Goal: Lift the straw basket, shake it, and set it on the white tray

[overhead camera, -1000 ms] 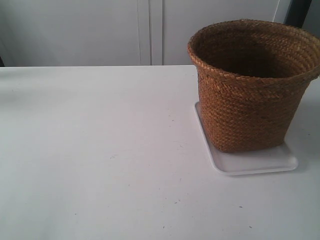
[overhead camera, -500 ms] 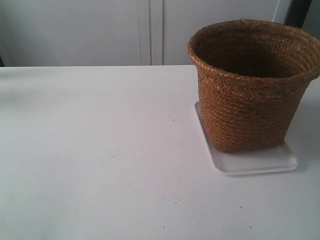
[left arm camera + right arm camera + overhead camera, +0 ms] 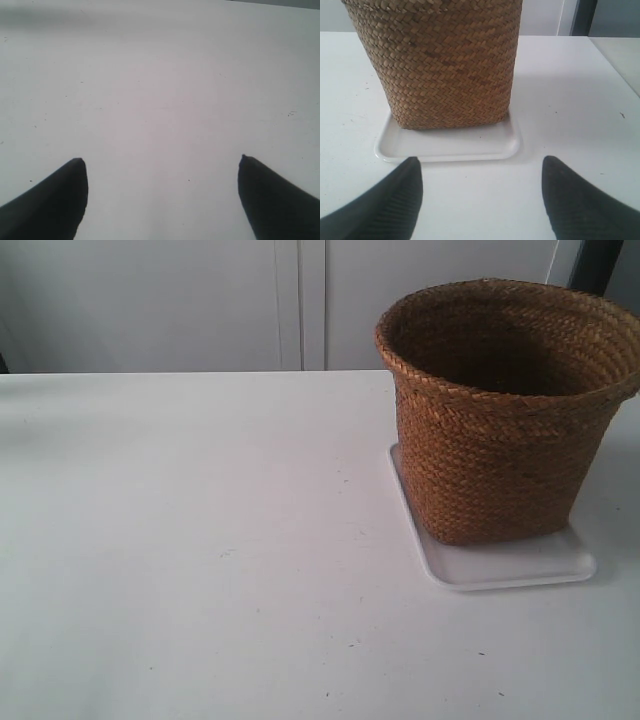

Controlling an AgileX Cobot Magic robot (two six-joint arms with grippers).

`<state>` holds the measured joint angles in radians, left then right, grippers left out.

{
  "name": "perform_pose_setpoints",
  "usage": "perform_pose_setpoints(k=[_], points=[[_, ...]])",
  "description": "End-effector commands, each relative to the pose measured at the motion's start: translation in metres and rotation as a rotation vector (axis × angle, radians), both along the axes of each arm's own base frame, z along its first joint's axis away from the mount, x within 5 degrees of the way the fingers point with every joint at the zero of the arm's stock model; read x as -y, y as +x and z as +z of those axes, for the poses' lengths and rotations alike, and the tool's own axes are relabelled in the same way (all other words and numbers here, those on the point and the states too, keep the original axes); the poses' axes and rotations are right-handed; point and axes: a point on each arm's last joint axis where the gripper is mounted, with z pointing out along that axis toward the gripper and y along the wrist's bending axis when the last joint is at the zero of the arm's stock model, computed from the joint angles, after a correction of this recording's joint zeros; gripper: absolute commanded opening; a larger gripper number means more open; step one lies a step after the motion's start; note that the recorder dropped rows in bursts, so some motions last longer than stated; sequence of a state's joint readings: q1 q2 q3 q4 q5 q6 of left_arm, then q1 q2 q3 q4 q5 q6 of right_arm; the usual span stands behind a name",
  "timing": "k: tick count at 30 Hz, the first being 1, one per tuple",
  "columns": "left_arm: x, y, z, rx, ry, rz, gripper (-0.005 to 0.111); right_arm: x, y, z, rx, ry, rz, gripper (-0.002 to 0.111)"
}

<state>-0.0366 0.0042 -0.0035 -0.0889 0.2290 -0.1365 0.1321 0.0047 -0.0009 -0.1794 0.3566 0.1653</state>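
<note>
The straw basket stands upright on the white tray. My right gripper faces it, spread and empty; my left gripper gapes over the bare table. The set-down looks done, and probably nothing remains.

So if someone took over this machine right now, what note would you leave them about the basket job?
Brown woven straw basket: upright on the flat white plastic tray.
Left end effector: open, empty, over bare white table.
Right end effector: open, empty, facing the basket, not touching it.
Done: basket sits on the tray, unheld.
Left: probably nothing; whether it was shaken cannot be told from here.
</note>
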Motion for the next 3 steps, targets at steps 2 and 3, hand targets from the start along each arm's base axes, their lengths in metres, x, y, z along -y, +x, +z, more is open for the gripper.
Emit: perform_pose_setpoints(k=[2,3], points=[[0.0002,-0.0003,-0.0012,-0.003,-0.002,-0.001,0.083,-0.0001,-0.0001,0.0004,0.009,-0.007,0.004,0.063],[0.0002,-0.0003,-0.0012,-0.003,-0.002,-0.001,0.083,-0.0001,-0.0001,0.0004,0.009,-0.007,0.004,0.063]])
